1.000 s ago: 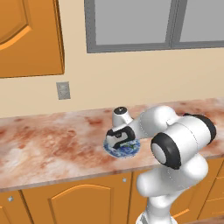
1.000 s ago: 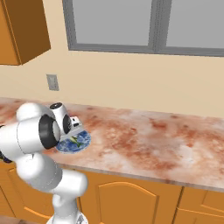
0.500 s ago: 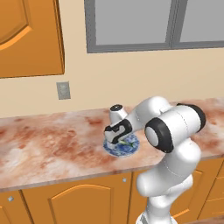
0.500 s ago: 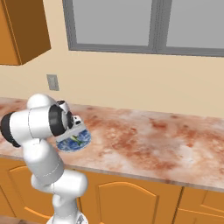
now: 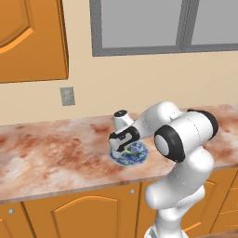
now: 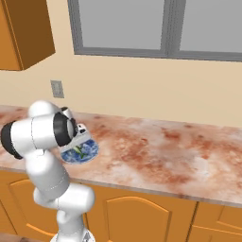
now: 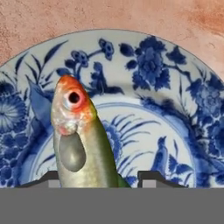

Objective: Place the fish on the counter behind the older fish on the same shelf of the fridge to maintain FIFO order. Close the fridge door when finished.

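One counter point(image 5: 56, 153) is carrying one blue-and-white plate point(image 7: 183, 109), and one fish point(image 7: 81, 140) is lying on that plate. The gripper point(image 7: 98, 177) is reaching down over the plate, its fingertips point(image 7: 151, 177) spread and straddling the fish's body; actual contact is cut off, so I cannot tell.

Glossy white rounded arm point(image 5: 181, 139), black joint bands, dark claw point(image 5: 122, 149)

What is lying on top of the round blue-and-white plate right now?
A small greenish-yellow, silvery fish with an orange head lies on the round blue-and-white patterned plate, between the end effector fingertips. Its tail end is covered in the hand view, as is part of the plate in the base views.
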Controlling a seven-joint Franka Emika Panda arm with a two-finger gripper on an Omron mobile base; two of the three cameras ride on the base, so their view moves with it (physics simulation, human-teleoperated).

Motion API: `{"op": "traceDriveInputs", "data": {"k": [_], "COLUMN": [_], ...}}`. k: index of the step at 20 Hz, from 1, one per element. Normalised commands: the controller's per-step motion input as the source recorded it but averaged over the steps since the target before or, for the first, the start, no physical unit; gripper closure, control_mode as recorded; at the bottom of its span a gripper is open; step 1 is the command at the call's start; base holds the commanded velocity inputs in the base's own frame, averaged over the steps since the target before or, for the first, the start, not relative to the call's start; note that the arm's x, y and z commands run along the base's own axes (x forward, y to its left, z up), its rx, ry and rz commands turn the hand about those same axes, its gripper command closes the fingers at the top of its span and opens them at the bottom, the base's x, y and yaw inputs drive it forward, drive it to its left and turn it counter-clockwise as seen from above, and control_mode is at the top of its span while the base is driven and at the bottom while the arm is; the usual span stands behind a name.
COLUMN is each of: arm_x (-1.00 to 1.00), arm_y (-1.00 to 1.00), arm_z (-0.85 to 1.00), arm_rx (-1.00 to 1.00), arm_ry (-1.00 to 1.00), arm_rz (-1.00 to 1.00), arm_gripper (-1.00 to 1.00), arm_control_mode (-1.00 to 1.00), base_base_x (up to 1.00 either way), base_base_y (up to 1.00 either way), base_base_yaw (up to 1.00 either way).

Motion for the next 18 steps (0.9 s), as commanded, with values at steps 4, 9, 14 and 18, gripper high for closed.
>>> {"op": "traceDriveInputs", "data": {"k": [4,9,14,18], "arm_x": [-0.26,-0.25,-0.25,-0.32], "arm_y": [-0.05,-0.15,-0.22,-0.37], "arm_z": [0.41,1.00,1.00,1.00], "arm_rx": [0.00,0.00,0.00,0.00], "arm_ry": [-0.17,-0.26,-0.16,-0.08], "arm_rz": [0.00,0.00,0.00,0.00], "arm_gripper": [1.00,1.00,1.00,1.00], "arm_control_mode": [-1.00,-1.00,-1.00,-1.00], "base_base_x": [0.00,0.00,0.00,0.00], "base_base_y": [0.00,0.00,0.00,0.00], "base_base_yaw": [0.00,0.00,0.00,0.00]}}
